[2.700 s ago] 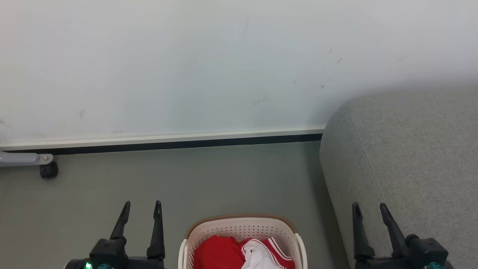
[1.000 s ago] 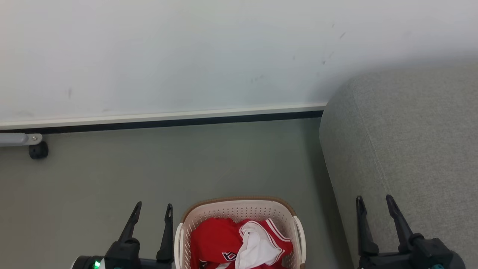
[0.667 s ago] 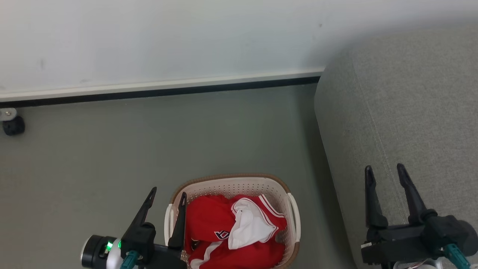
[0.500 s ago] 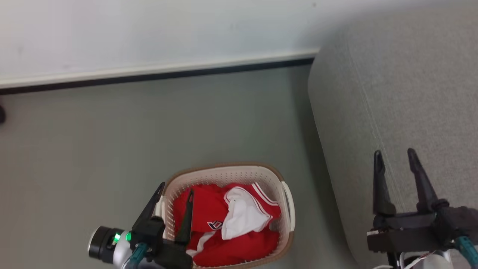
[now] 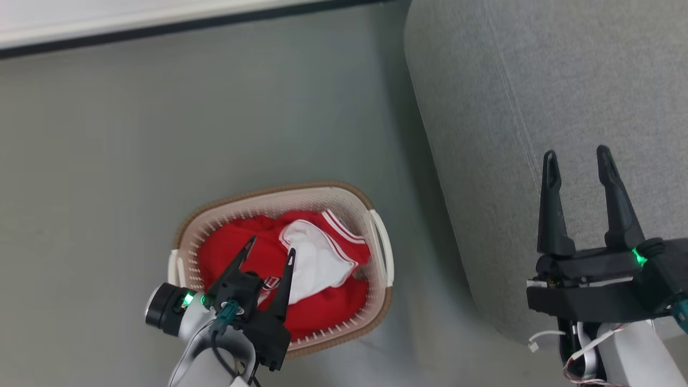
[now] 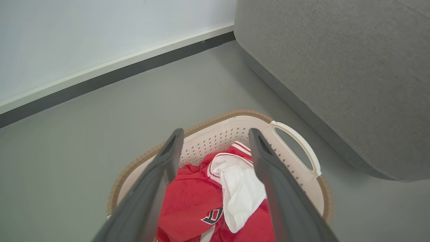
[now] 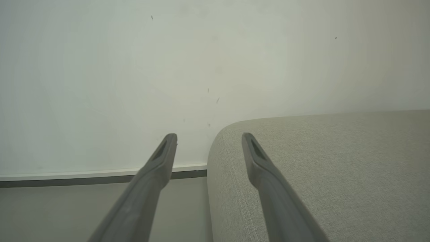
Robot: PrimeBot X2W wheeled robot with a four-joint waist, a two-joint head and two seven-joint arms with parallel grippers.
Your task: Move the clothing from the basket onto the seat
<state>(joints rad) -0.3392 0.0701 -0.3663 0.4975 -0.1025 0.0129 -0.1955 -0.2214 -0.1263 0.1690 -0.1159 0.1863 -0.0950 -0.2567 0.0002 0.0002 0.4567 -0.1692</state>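
The robot's left gripper (image 5: 271, 244) hangs over the near-left part of the basket (image 5: 344, 189), its two dark fingers spread wide apart with nothing between them. In the left wrist view the fingertips stand out against the basket's far wall and look clear of the fabric below. The clothing (image 5: 228, 248) lies bunched inside the basket, a red heap filling most of it. On top is a jersey (image 5: 317, 260) turned partly inside out, its white lining and white-striped trim facing up toward the basket's far-right side and a black number showing beside the lining. The basket stands on the grey floor (image 5: 161, 118). The seat (image 5: 510, 107), a broad grey cushion, rises just to the right of the basket with a strip of floor between them. The right gripper (image 5: 576, 152) is well to the right of the basket, above the seat's near edge. Its fingers are likewise spread wide and empty, touching nothing. A white wall (image 7: 100, 67) with a dark baseboard (image 5: 161, 27) runs beyond the basket.
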